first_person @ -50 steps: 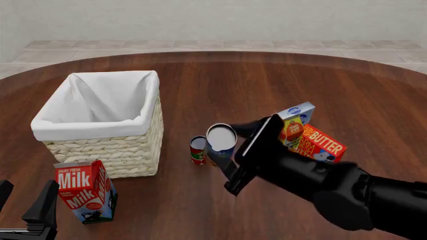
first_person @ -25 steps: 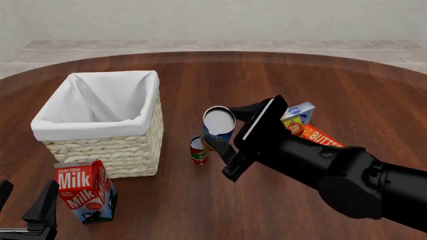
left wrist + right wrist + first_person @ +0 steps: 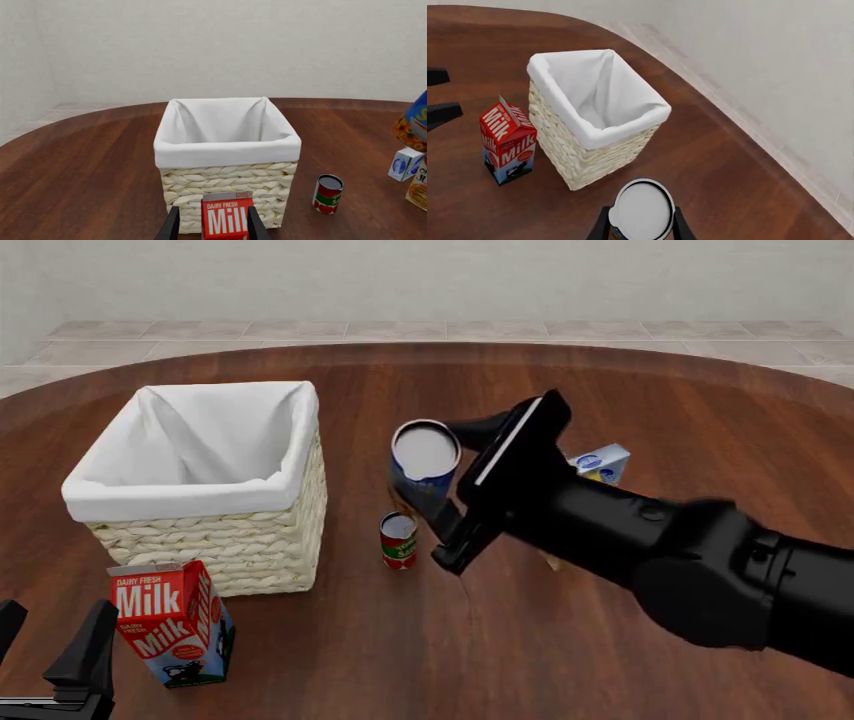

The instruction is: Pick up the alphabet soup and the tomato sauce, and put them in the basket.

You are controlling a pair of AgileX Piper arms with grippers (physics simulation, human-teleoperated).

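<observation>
inspector: step in hand?

assessor: carrying the first can. the right pincer (image 3: 430,480) is clamped on the alphabet soup (image 3: 424,465), which hangs clear of the table (image 3: 400,660), right of the basket (image 3: 200,500) and not yet over its rim. the tomato sauce (image 3: 398,540) stands upright on the table below and slightly nearer, just right of the basket's near right corner, untouched.

inspector: next move?

assessor: in my judgement, a sideways carry to the left until the can sits above the liner, then release. height looks sufficient, but the rim must be cleared.

inspector: the left arm?

assessor: the left pincer (image 3: 54,665) rests at the near left edge, fingers spread, holding nothing; the milk carton (image 3: 171,622) stands ahead of it, against the basket's near wall.

inspector: materials?

assessor: the soup is a smooth cylinder with a pale silvery lid and blue-and-orange label. the sauce is a smaller cylinder, red and green, with a grey lid. the basket is square, coarse cream wicker with white cloth folded over its rim. the table is polished dark wood.
</observation>
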